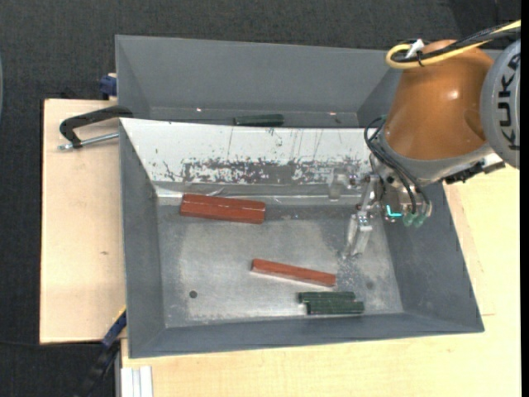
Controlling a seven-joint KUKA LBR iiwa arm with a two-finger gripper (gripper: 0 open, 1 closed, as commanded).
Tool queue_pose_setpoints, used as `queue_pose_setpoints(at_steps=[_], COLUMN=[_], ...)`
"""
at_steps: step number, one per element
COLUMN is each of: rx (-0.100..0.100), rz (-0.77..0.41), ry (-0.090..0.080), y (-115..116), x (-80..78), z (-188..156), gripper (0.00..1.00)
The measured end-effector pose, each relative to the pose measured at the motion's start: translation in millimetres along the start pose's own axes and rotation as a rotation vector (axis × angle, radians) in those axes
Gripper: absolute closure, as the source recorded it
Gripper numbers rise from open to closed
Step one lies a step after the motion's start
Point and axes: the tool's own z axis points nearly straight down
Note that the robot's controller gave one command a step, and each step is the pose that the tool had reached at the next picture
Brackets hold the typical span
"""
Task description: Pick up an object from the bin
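One gripper (360,242) in grey metal bin (139,246), near thin red-brown flat bar (293,273) and dark green rectangular block (331,304), grip state indeterminable.

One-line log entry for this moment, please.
gripper: low in right part of bin | nearest: thin red bar, dark green block | far: red-brown block, back left | pick: not yet done

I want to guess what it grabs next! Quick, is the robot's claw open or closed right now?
Gripper: cannot be told, open or closed; it hangs near the right end of the thin flat red-brown stick.
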Motion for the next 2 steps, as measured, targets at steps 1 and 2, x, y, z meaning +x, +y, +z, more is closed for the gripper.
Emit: queue_pose_setpoints(at_steps=[1, 2], rx=[0.000, -0.001], rz=[0.000, 0.071], ry=[-0.008, -0.012], y=[0, 22], x=[-1.6, 11.3], z=[-4, 69], gripper=[0.00, 0.00])
